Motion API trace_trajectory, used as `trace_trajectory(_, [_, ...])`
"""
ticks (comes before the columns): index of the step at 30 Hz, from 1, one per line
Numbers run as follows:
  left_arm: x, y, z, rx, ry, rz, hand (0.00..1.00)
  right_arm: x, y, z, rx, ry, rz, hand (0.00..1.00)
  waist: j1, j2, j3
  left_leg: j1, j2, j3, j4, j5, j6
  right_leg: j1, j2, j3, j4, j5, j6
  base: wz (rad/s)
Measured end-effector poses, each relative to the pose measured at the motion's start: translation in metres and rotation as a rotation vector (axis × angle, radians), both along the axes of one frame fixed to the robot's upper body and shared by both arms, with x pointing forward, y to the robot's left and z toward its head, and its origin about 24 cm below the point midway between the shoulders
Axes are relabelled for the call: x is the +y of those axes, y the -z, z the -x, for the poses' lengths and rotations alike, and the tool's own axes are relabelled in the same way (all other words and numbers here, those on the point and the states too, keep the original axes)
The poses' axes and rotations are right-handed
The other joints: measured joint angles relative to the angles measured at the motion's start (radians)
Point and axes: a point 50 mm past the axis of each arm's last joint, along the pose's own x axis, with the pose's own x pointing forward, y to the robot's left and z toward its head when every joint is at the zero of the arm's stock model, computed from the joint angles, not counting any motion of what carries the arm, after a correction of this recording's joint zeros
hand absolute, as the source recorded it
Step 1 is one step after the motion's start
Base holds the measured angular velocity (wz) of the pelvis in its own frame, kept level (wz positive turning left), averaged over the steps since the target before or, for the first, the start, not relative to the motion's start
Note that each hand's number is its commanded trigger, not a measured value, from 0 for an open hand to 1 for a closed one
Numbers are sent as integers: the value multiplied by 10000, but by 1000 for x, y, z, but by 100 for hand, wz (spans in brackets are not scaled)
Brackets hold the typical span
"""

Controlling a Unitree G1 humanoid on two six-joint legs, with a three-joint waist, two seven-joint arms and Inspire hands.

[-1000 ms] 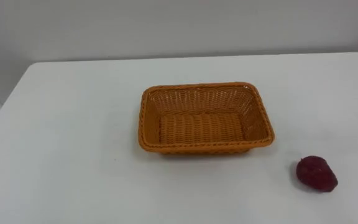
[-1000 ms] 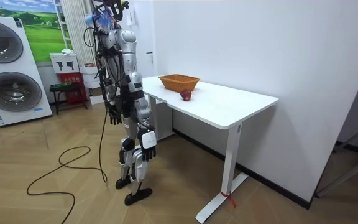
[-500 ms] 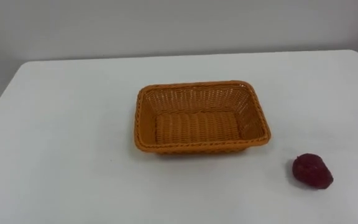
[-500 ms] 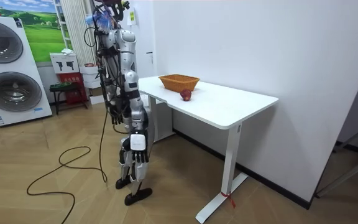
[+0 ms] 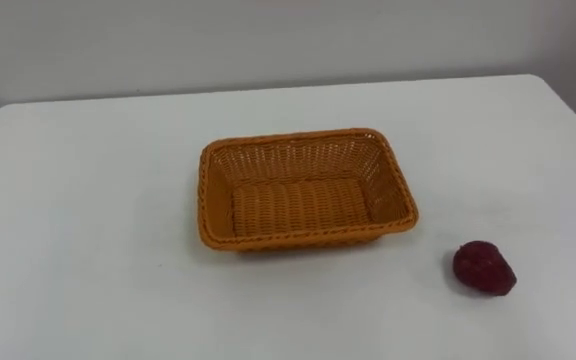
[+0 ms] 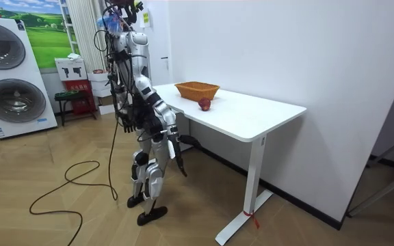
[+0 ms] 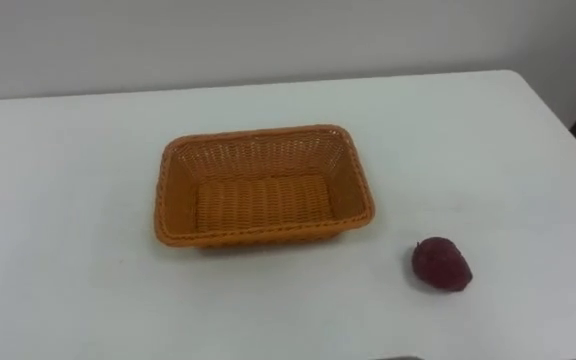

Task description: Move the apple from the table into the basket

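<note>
Two things rest on the white rectangular table [image 5: 88,200]: an orange woven wicker basket [image 5: 303,187] and, apart from it to its right and nearer the robot, the dark red apple [image 5: 484,269]. Standing at the table's end in the room view, the robot holds its right hand [image 6: 180,142] forward below the tabletop, and its left hand [image 6: 124,126] hangs by its hip. Both hands are open.

Apple [image 5: 484,268]: dark red, dull skin, a bit lumpy, lying on the white worktop [image 5: 88,250], untouched. In the room view it sits higher than the right hand [image 6: 185,141] and ahead of it, well apart; that hand hangs below the worktop's edge. Basket [image 5: 308,236]: orange woven wicker, rectangular, upright, open side up, farther from that hand than the apple. The apple lies near the basket's front right corner, outside it and not touching.
</note>
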Motion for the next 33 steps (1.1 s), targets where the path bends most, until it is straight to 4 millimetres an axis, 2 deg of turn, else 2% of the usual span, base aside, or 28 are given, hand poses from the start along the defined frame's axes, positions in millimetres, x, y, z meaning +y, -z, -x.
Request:
trace_trajectory(2, [2,-1,0,-46,45,-67,0,-8,-7,0,141,539,278,0,-2,-28,0,32,-11,1,-1,0,0,37,12,99,-11,0,0,0])
trace_trajectory(5, [4,-2,2,2,57,-120,0,-24,-33,-20,752,-235,1769,0,0,2,51,-16,-16,25,5,0,-1,-33,42,167,-24,10,0,-9])
trace_trajectory(8, [9,-4,-2,-238,197,-370,0,-44,-75,-42,1416,-750,4287,0,43,68,66,-218,-11,18,51,5,-7,-216,49,163,5,55,2,2])
trace_trajectory(12, [9,-3,-3,-180,413,-481,0,-45,-107,-60,2438,-1308,6713,0,140,109,51,-489,3,30,163,15,-17,-454,79,161,13,131,-18,-1])
trace_trajectory(14, [8,-3,-5,-141,667,-467,0,-43,-121,-68,2922,-1650,7951,0,275,155,13,-643,11,28,197,19,-18,-589,95,170,-10,189,-17,-2])
trace_trajectory(17, [6,-2,-3,17,927,-382,0,-34,-146,-85,3355,-2337,10214,0,357,258,21,-651,10,30,162,35,-10,-589,100,175,-88,232,-9,0])
trace_trajectory(22, [1,0,-7,39,1312,-251,0,-12,-152,-105,3633,-4050,12006,0,609,152,27,-468,8,40,-34,153,-35,-573,103,181,-186,248,-34,0])
trace_trajectory(27, [-4,2,-9,170,1676,-72,0,13,-164,-121,2702,-5798,13413,0,830,189,42,-509,39,6,-38,160,-47,-541,145,183,-370,339,-66,-1])
trace_trajectory(33, [-11,5,-18,138,2339,191,0,47,-151,-139,1412,-8784,13328,0,858,251,133,-543,26,-74,-32,163,-52,-433,128,72,-416,378,-51,5])
